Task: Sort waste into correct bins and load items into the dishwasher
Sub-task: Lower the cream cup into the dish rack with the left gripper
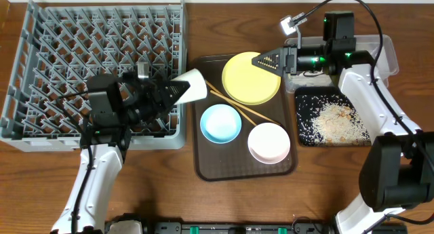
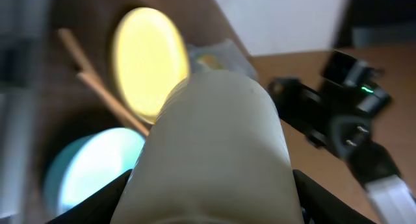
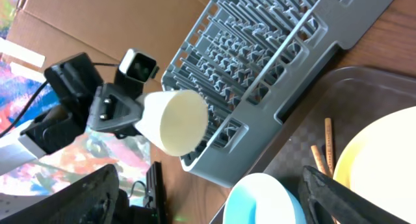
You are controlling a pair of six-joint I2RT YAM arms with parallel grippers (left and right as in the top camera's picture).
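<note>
Centrally, left fingers (image 1: 171,91) clasp the small white cup (image 1: 193,86) at the grey rack's (image 1: 68,57) right edge; right fingers (image 1: 266,60) gape wide over the yellow plate (image 1: 247,83)

Wooden table (image 1: 224,203), bearing grey dish rack (image 1: 68,51), brown serving tray (image 1: 210,159), black tray (image 1: 299,119), clear tub (image 1: 388,54)

- In the left wrist view the white cup (image 2: 214,146) is out of focus and cut by the bottom edge; it hides most of the left claw (image 1: 171,91).
- Past it, over the brown serving tray (image 1: 203,163), we see the yellow plate (image 2: 146,62), light blue bowl (image 2: 84,169) and chopsticks (image 2: 97,78) only as blurs.
- Right of that tray, the right arm (image 1: 338,27) covers much of the clear tub (image 1: 388,51); we cannot tell its contents.
- Right of that tray, the scraps (image 1: 332,119) are too small to tell apart.
- In the right wrist view the dish rack (image 3: 260,55) beyond that tray runs off the top edge.
</note>
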